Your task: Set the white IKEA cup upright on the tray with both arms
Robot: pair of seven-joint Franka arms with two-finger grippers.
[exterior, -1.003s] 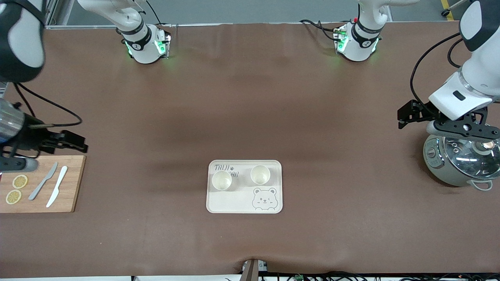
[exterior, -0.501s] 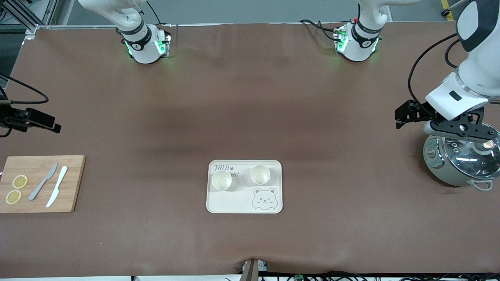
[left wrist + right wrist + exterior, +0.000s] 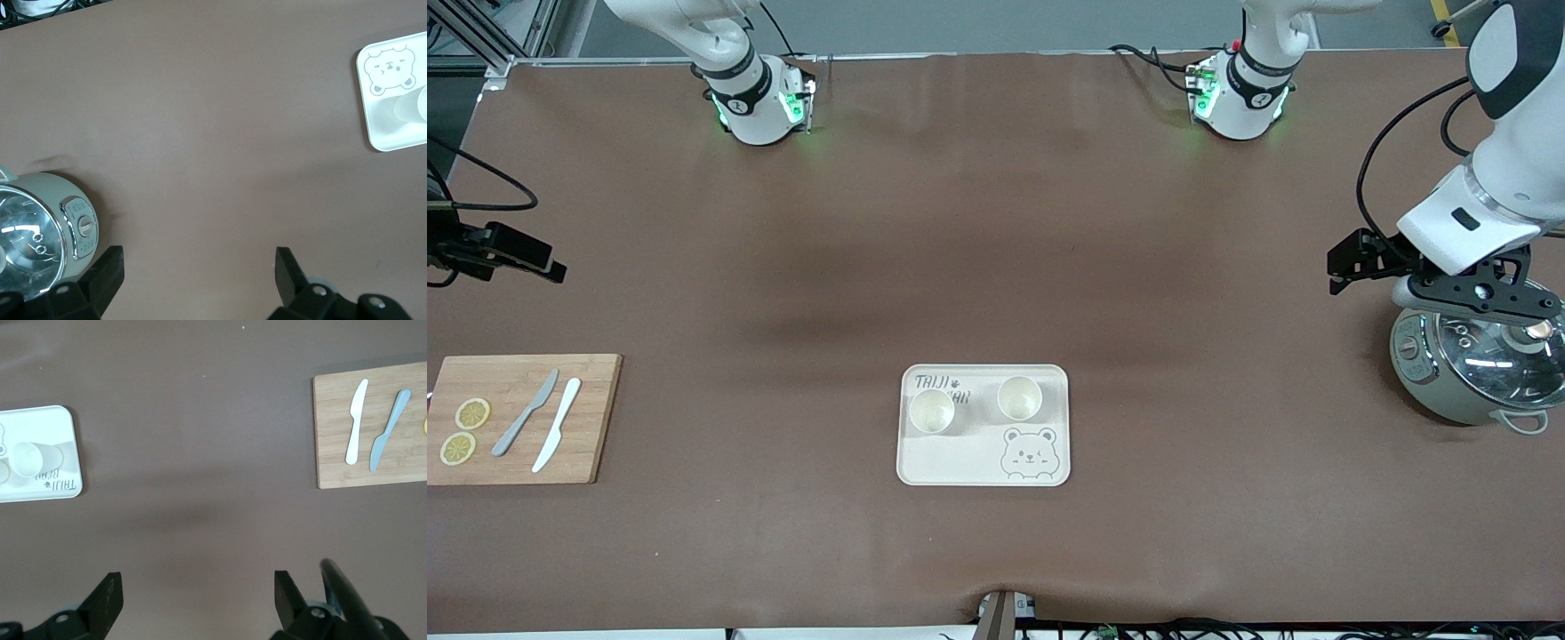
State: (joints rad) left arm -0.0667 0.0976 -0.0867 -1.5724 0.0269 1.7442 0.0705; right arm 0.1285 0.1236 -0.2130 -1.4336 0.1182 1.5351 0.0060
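Observation:
The cream tray [image 3: 960,462] with the bear drawing lies in the middle of the table. Two white cups stand upright on it, one [image 3: 931,412] toward the right arm's end, one [image 3: 1019,397] toward the left arm's end. My left gripper [image 3: 1478,298] hangs over the rim of the pot, far from the tray; it is open and empty in the left wrist view [image 3: 198,277]. My right gripper [image 3: 198,597] is open and empty over bare table. Only a black part of the right hand [image 3: 511,256] shows at the front view's edge.
A grey pot with a glass lid [image 3: 1485,369] stands at the left arm's end. A wooden cutting board [image 3: 578,444] with two knives [image 3: 543,422] and lemon slices [image 3: 471,413] lies at the right arm's end.
The right arm has lifted off the cutting board and drawn back toward the table's end. The left arm has barely moved. Cups and tray are unchanged.

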